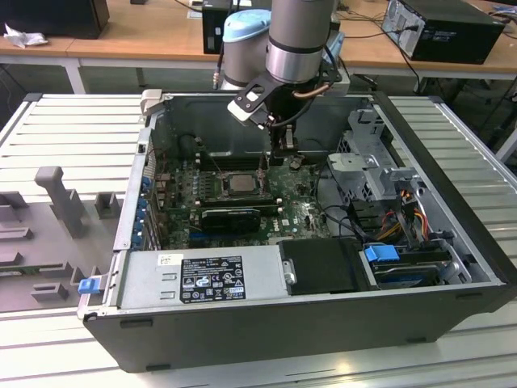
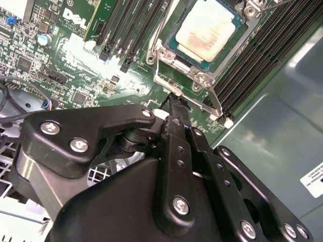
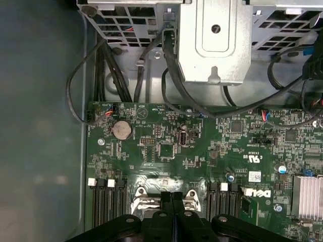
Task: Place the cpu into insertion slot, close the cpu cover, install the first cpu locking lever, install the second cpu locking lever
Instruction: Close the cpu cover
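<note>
The gripper (image 2: 174, 101) is nearest in the second wrist view. Its fingers are pressed together and pinch nothing; I judge this makes one narrow tip for pushing, not for gripping. Just past the tip runs a thin locking lever (image 2: 189, 93); I cannot tell if they touch. Further on, the cpu (image 2: 207, 33) lies in the insertion slot (image 1: 220, 184), in the middle of the exterior view, with the cpu cover (image 2: 164, 54) flat around it. Behind them stands the computer case (image 1: 226, 129) wall.
</note>
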{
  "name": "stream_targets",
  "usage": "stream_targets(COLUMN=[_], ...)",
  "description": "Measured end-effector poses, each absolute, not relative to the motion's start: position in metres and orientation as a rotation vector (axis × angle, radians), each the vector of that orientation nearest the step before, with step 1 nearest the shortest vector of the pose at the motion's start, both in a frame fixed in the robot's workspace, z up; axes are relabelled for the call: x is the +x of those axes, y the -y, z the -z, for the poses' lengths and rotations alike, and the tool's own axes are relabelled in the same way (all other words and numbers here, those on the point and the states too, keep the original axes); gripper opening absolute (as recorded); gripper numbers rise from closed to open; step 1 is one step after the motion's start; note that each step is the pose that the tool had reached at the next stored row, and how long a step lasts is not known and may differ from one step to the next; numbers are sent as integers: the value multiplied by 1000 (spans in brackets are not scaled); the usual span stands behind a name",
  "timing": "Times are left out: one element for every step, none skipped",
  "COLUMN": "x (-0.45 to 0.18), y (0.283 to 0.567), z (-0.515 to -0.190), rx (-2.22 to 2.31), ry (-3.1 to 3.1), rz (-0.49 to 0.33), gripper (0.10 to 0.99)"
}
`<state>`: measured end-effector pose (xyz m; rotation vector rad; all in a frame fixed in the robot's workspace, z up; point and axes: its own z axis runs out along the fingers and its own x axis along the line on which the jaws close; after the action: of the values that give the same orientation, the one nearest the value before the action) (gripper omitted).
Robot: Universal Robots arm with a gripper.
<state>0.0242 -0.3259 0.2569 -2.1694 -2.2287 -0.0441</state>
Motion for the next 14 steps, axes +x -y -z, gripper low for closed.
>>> stream_targets(x=[23, 23, 22, 21, 20, 19, 19, 18, 17, 16, 16, 16, 15, 15], y=[326, 326, 326, 326, 326, 326, 326, 326, 326, 326, 326, 326, 326, 326], z=[-257, -257, -257, -257, -257, -257, -257, -257, -257, -257, -257, -255, -254, -252], rx=[-2169, -2169, -2169, -2169, -2169, -2169, -2169, -2169, -2169, -2169, -2169, -2168, -2167, -2164], ry=[2229, 2229, 2229, 2229, 2229, 2229, 2229, 2229, 2229, 2229, 2229, 2230, 2231, 2234], rz=[44, 44, 44, 44, 44, 44, 44, 44, 44, 44, 44, 44, 44, 44], gripper=[106, 106, 106, 106, 106, 106, 106, 106, 106, 106, 106, 106, 106, 106])
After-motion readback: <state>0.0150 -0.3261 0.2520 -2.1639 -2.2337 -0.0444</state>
